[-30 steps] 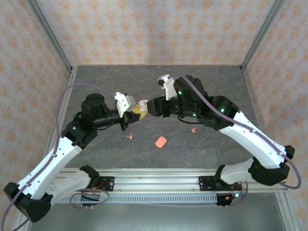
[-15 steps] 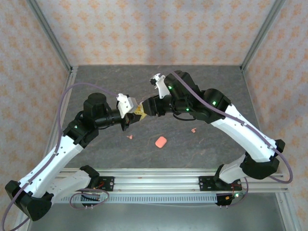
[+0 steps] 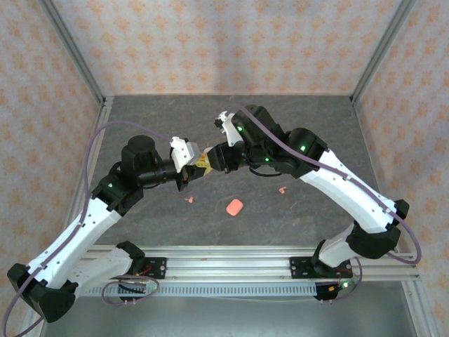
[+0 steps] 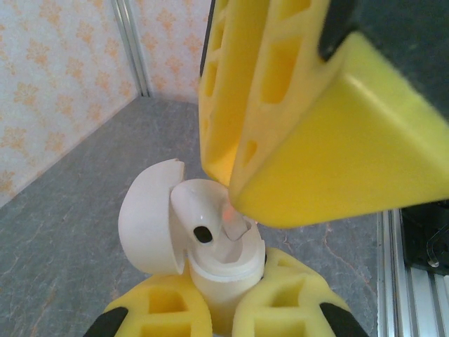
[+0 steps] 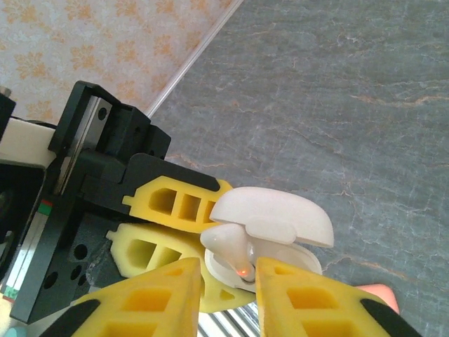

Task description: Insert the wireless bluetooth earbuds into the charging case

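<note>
Shift since earlier: right arm [image 3: 337, 184] has been swung leftward, its wrist brought closer to the left gripper [image 3: 188, 166].
Left gripper: closed on the base of the white case [image 4: 223, 270], which is held above the table [image 3: 140, 119]; lid [image 4: 146, 226] is hinged open.
Right gripper [image 5: 228, 291]: narrowed to a slim gap, with the white earbud [image 5: 230, 246] just beyond the fingertips.
White earbud: set at the mouth of the white case, partly inside, with a red light lit on it.
Pink earbuds [image 3: 188, 200]: two are laid well apart on the table, the second pink earbud [image 3: 282, 189] further right.
Pink case [image 3: 234, 206]: laid on the table between them.
</note>
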Controlling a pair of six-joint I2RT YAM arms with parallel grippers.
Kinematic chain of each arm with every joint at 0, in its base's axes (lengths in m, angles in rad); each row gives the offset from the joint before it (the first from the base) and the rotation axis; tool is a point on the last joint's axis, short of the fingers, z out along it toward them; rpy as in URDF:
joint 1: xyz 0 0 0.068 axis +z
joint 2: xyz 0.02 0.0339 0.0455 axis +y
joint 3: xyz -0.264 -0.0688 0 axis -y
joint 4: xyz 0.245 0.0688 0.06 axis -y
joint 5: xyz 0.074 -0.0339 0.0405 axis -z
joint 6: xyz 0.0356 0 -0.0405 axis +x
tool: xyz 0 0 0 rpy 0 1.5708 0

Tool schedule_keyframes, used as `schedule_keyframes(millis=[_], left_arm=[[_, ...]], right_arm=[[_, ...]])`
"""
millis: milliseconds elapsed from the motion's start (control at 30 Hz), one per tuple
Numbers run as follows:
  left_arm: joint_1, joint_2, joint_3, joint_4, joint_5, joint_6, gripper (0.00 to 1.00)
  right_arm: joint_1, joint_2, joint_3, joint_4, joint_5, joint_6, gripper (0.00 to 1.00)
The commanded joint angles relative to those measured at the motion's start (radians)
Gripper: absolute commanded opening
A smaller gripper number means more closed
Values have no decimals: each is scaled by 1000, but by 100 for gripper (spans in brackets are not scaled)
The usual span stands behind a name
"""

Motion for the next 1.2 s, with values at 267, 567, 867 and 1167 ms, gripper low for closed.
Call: schedule_keyframes(millis=[267,567,867,1167], left_arm=[[-8,-17,2,48,22,-4,0],[-8,-13,2,66,16,-14,0],[-9,-3,5,75,16,-24,0],[-8,4,4,72,16,-23,0]], right_arm=[[-14,-10,0,2,41,-32,20],[-21,-63,-83,61,40,-18,16],[-24,-100,-159,89,37,8,16],[-23,-122,-130,121,28,17,23]])
